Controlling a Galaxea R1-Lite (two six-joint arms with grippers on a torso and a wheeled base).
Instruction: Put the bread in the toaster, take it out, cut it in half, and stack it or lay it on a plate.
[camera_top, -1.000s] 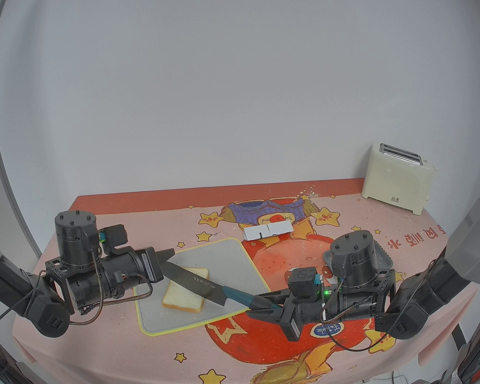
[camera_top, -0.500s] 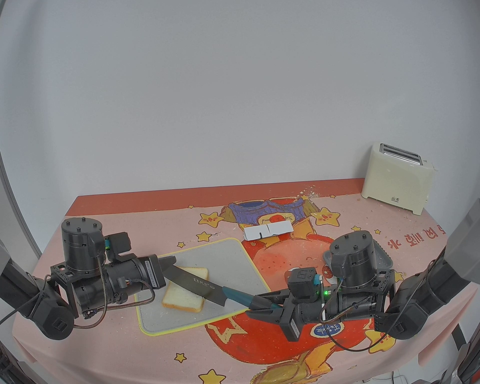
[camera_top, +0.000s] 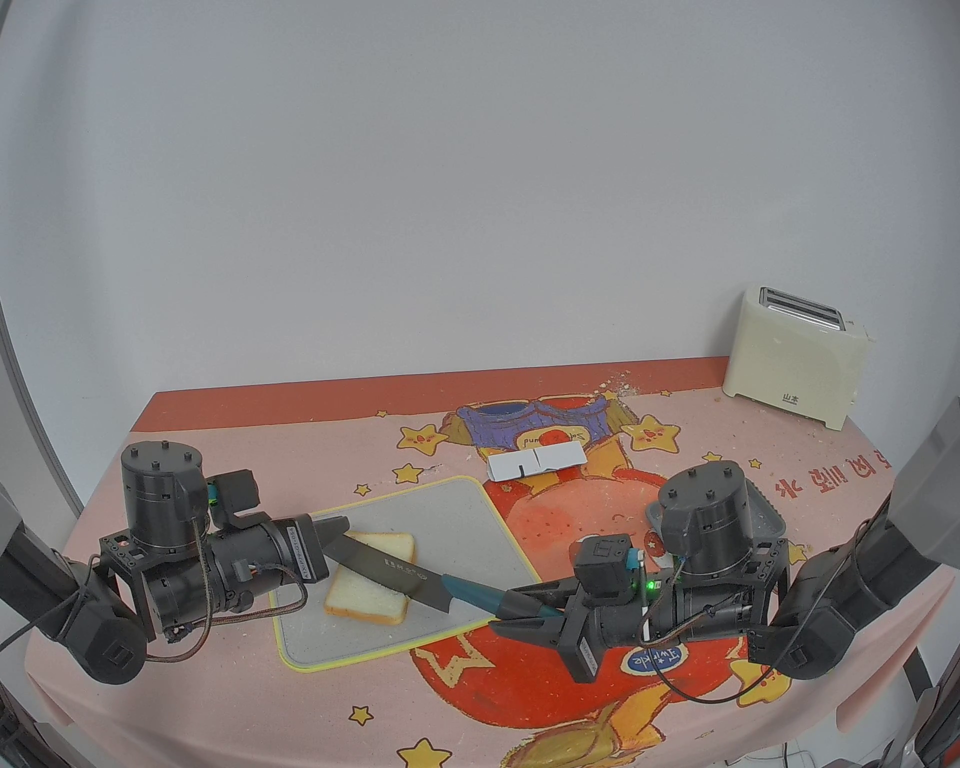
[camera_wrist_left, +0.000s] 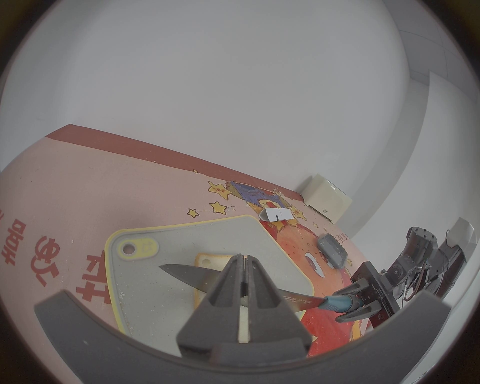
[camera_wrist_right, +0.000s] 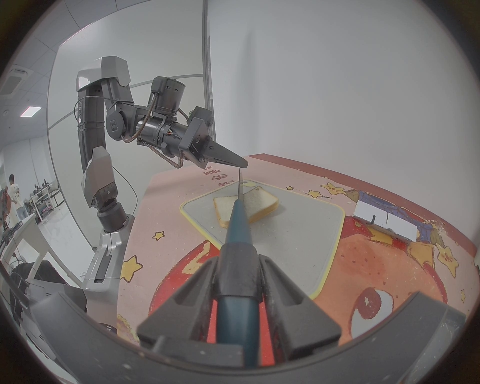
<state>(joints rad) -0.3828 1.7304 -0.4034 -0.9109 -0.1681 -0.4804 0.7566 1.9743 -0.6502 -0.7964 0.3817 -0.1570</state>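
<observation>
Teal plastic handle (camera_top: 480, 595) is clamped tight in the right claw (camera_top: 512, 609), low and just right of centre in the head view; it's held near-level so the knife comes across the slice from the side. The blade (camera_top: 385, 568) is dark, flat and long, lying diagonally over the bread (camera_top: 368, 592); it looks to be resting on the top face, but I can't tell if it has bitten in. The slice looks whole to me, so I'd say the cut is only starting.

The bread is a pale square slice with a tan crust, soft looking, flat on the left part of the board (camera_top: 465, 525). That's a grey rounded rectangle with a yellow rim, presumably there to keep the edge off the pink printed cloth (camera_top: 250, 690).

The left claw (camera_top: 338, 524), left of centre, has its fingers pressed together with nothing between them. Its tip sits right at the far end of the blade; my guess is it's there to press or steady the spine, though I can't confirm contact.

Further up there's a folded white card (camera_top: 537, 460) mid-frame; a grey plate (camera_wrist_left: 332, 249) is tucked by the right wrist; a cream boxy toaster (camera_top: 797, 355) sits upper right, nothing poking out of its slots.
</observation>
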